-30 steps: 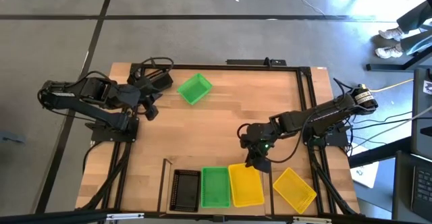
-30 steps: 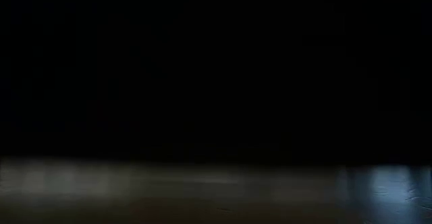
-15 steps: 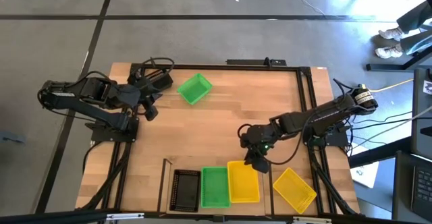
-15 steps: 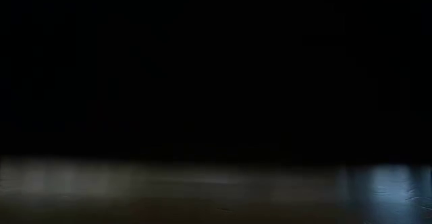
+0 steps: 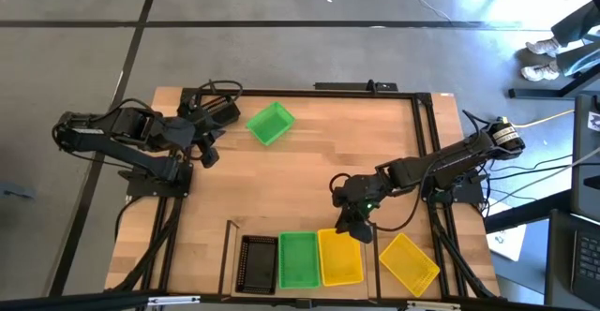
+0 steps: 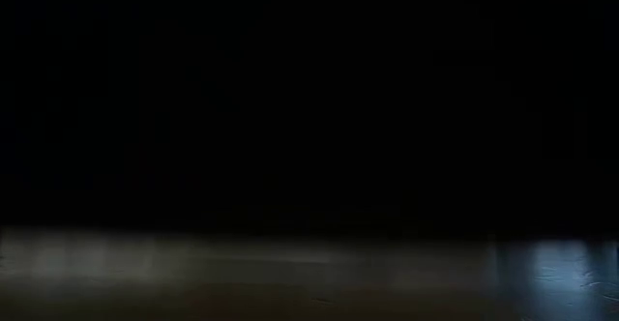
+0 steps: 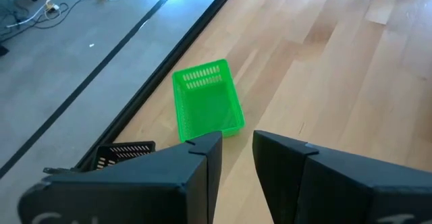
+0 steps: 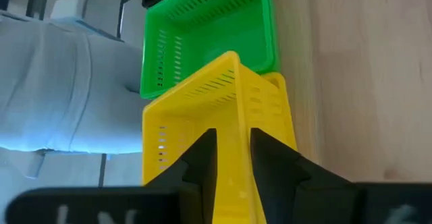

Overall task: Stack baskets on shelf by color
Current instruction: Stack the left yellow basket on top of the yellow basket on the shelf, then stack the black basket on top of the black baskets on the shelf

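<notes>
In the high view the shelf (image 5: pixel 231 251) stands at the table's near edge and bears a black basket (image 5: pixel 260 263), a green basket (image 5: pixel 299 259) and a yellow basket (image 5: pixel 341 259) side by side. My right gripper (image 5: pixel 351 227) is shut on the yellow basket's far end. Its wrist view shows this basket (image 8: pixel 202 109) sitting over another yellow one (image 8: pixel 278 109). A second green basket (image 5: pixel 270 123) rests flat on the table's far left part. My left gripper (image 5: pixel 223 116) hovers open just left of it. The low view is dark. My right gripper has the yellow basket by its far end wall (image 8: pixel 233 102), near the rim. One finger (image 8: pixel 201 153) is inside the basket and the other finger (image 8: pixel 268 153) outside. The fingers come from the far side, slanting down. The basket's near part lies over the lower yellow basket.
A loose yellow basket (image 5: pixel 409 263) lies askew on the table right of the shelf. Black frame rails (image 5: pixel 427 133) run along the table's sides. Bare wood (image 5: pixel 300 175) lies between the two arms. A person's shoes (image 5: pixel 542 58) show on the floor at far right.
My right gripper, keeping its hold, has edged a little toward the table's near edge. The yellow basket has shifted slightly with it on the shelf.
</notes>
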`<state>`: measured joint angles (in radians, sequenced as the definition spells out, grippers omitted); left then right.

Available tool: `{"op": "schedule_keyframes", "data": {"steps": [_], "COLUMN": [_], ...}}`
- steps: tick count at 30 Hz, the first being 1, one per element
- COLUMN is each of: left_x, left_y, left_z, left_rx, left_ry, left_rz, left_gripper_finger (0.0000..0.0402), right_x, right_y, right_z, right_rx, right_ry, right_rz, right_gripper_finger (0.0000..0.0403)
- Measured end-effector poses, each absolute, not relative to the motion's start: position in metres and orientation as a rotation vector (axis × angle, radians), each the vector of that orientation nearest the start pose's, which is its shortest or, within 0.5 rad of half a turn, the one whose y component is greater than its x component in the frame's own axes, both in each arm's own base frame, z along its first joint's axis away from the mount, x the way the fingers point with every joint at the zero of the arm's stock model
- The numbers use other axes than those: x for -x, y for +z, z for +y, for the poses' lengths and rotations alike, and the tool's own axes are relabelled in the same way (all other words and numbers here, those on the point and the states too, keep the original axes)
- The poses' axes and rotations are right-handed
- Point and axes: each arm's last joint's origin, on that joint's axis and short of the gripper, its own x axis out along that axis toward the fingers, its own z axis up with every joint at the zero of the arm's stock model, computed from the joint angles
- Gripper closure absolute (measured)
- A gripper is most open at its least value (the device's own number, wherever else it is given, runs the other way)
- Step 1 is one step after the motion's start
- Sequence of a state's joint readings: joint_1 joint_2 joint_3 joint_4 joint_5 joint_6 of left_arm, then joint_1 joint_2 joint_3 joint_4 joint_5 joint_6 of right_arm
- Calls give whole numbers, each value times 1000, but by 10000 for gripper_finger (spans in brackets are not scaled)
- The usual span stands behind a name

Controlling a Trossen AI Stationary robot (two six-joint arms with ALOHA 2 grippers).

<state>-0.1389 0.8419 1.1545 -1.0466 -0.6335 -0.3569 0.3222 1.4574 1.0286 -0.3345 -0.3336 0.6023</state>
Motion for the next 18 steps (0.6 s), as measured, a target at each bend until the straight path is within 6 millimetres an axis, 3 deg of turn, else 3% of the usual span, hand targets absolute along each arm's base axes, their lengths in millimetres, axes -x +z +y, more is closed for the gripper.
{"op": "schedule_keyframes", "data": {"steps": [18], "left_x": [-128], "left_y": [372], "left_z": [-1], "left_rx": [56], "left_ry": [584], "left_rz": [590], "left_gripper_finger": [324], "right_x": [-290], "right_y": [257], "right_z": [110], "right_rx": [-558], "right_ry": [425], "right_rz": [895], "right_gripper_finger": [315]}}
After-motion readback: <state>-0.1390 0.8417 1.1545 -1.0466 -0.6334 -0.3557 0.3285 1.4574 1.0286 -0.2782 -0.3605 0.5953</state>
